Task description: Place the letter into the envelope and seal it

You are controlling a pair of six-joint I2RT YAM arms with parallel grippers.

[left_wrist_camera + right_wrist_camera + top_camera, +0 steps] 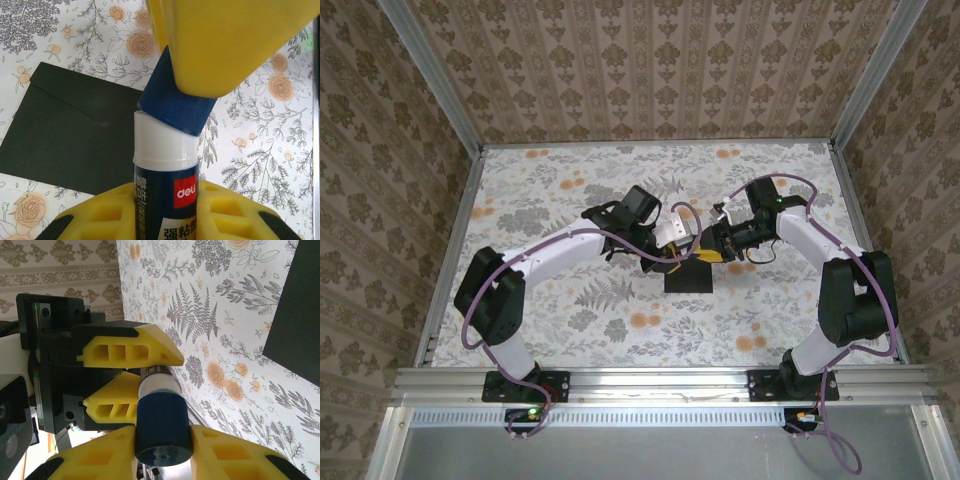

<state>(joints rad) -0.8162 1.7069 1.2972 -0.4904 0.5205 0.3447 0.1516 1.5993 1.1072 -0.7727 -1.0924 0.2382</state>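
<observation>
Above the envelope both arms meet, left gripper clamping the glue stick, right gripper its cap.

We are seeing the envelope lying flat on the table, the glue stick hanging near its far edge.

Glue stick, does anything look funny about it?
Yes. The blue cap sits crooked on the glue stick, tilted off the white neck instead of straight on. The left end effector grips the tube and the right end effector pinches the cap, so it looks half pulled off.
</observation>
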